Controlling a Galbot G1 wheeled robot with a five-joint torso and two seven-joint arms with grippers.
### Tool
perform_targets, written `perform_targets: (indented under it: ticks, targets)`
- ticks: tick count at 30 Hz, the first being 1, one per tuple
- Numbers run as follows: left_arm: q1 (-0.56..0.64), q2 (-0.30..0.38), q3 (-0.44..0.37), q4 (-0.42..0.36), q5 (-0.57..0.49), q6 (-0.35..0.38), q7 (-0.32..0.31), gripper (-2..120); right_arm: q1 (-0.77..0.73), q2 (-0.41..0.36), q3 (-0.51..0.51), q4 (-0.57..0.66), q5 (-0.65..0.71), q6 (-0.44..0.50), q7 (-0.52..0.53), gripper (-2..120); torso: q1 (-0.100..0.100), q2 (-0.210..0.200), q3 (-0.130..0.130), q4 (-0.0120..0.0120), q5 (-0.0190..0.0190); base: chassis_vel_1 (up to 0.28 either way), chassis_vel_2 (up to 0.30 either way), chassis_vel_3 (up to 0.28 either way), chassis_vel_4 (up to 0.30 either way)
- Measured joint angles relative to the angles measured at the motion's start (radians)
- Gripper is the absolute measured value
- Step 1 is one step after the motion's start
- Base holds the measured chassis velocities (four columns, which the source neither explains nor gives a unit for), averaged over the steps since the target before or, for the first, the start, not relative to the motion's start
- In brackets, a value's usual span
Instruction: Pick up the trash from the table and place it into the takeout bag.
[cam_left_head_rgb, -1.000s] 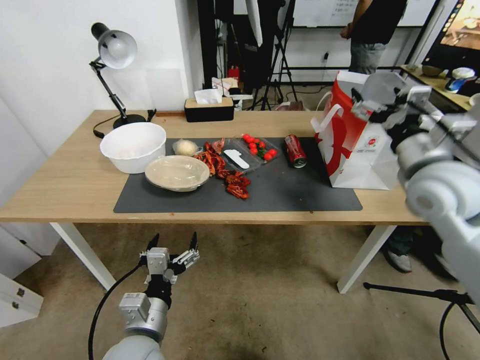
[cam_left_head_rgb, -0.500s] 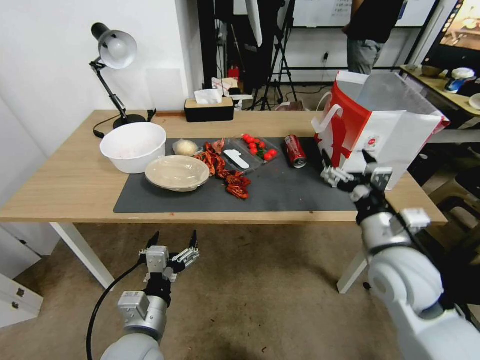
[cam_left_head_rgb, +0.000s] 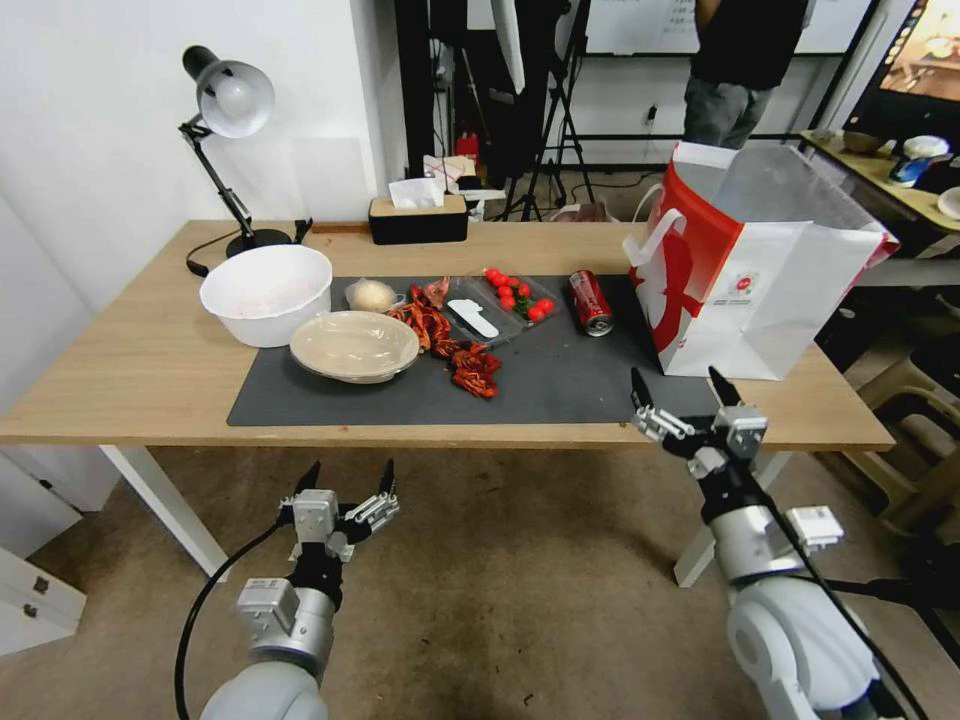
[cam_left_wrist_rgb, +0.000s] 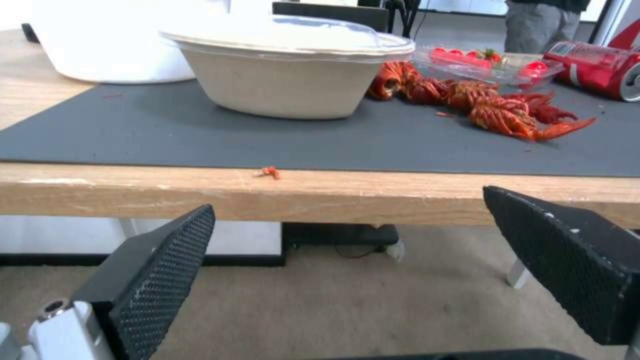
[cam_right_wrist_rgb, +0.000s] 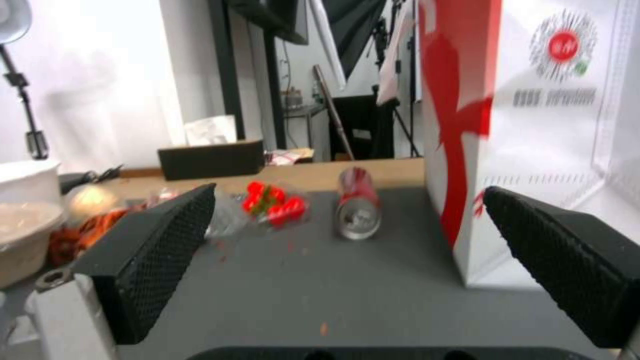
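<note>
On the light-wood table (cam_left_head_rgb: 130, 370) with its dark mat (cam_left_head_rgb: 560, 385) lies the trash: a beige lidded bowl (cam_left_head_rgb: 354, 346) (cam_left_wrist_rgb: 287, 67), red crayfish shells (cam_left_head_rgb: 450, 345) (cam_left_wrist_rgb: 493, 107), a clear tray of tomatoes (cam_left_head_rgb: 505, 300) (cam_right_wrist_rgb: 270, 202) and a red soda can (cam_left_head_rgb: 590, 302) (cam_right_wrist_rgb: 358, 202) on its side. The takeout bag (cam_left_head_rgb: 745, 275) (cam_right_wrist_rgb: 533, 125) stands upright at the mat's right end. My right gripper (cam_left_head_rgb: 680, 395) hangs open at the table's front edge, just before the bag. My left gripper (cam_left_head_rgb: 345, 485) is open below the table's front edge, holding nothing.
A white bowl (cam_left_head_rgb: 267, 293), a desk lamp (cam_left_head_rgb: 228, 110) and a black tissue box (cam_left_head_rgb: 417, 215) stand at the table's back and left. White table legs (cam_left_head_rgb: 165, 505) flank the floor in front. A tripod and other gear stand behind the table.
My right arm has swung down from above the bag to the table's front edge, gripper open throughout. The left arm and the table's things have not moved.
</note>
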Motion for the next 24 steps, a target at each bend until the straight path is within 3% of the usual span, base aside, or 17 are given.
perform_targets:
  ticks: [11, 24]
  targets:
    - [-0.004, 0.007, 0.001, 0.012, -0.009, -0.01, 0.002, 100, -0.063, 0.091, -0.002, -0.033, -0.051, 0.059, -0.056, 100, 0.0, 0.0, 0.0, 0.0001, 0.0, 0.0, 0.0, 0.0, 0.0]
    - [-0.009, 0.008, 0.001, 0.019, -0.012, -0.01, 0.004, 100, -0.103, 0.115, -0.015, -0.042, -0.067, 0.072, -0.075, 100, 0.0, 0.0, 0.0, 0.0, 0.0, 0.0, 0.0, 0.0, 0.0]
